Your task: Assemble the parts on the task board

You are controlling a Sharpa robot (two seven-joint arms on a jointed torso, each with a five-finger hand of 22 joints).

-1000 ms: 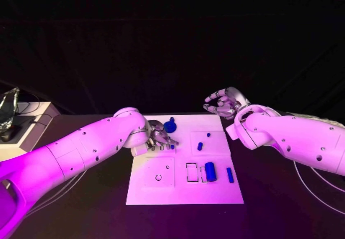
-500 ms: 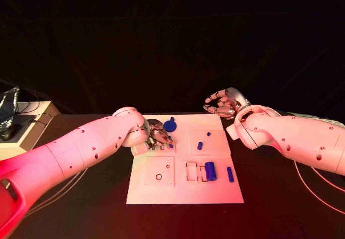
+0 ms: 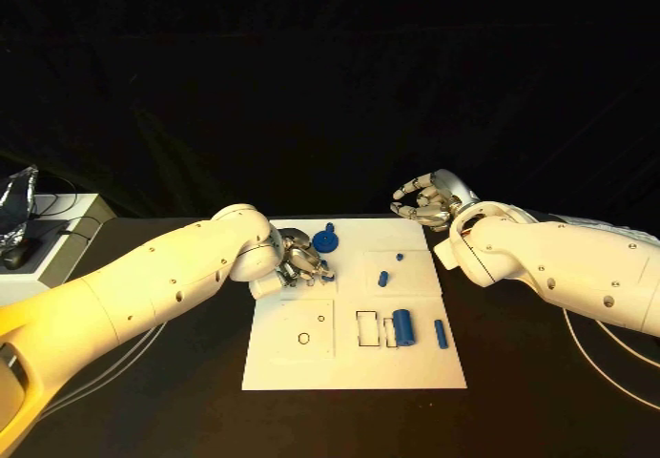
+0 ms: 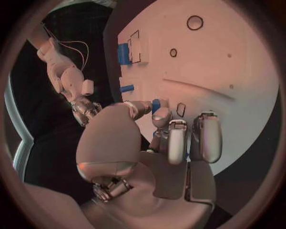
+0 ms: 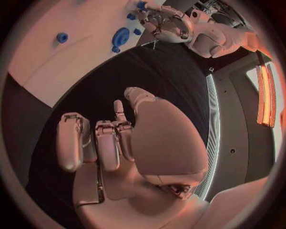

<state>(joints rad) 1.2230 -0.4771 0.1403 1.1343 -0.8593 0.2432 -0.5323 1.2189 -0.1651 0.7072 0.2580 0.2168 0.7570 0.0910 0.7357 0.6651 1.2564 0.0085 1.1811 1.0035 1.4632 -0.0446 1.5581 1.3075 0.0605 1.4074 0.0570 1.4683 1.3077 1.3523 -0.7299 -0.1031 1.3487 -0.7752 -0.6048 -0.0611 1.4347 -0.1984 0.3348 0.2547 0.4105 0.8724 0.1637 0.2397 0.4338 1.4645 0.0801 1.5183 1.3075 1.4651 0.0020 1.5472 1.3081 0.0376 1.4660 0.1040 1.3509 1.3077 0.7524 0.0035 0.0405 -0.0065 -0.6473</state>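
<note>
The white task board (image 3: 354, 367) lies mid-table. My left hand (image 3: 301, 260) is low over its far left part, fingers pointing down. Its thumb and a finger pinch a small blue part (image 4: 156, 104), which also shows at the fingertips as the blue part (image 5: 142, 5). My right hand (image 3: 430, 199) hangs raised beyond the board's far right corner, fingers loosely curved and holding nothing. On the board are a round blue disc (image 3: 326, 240), a small blue stud (image 3: 399, 257), a short peg (image 3: 382, 279), a thick blue cylinder (image 3: 402, 327) by the rectangular slots, and a slim bar (image 3: 441, 333).
A pale box (image 3: 55, 229) with cables stands at the table's left edge. Two round holes (image 3: 304, 339) are on the board's near left panel. Black tabletop surrounds the board on all sides.
My left hand has barely moved. The right hand has barely moved.
</note>
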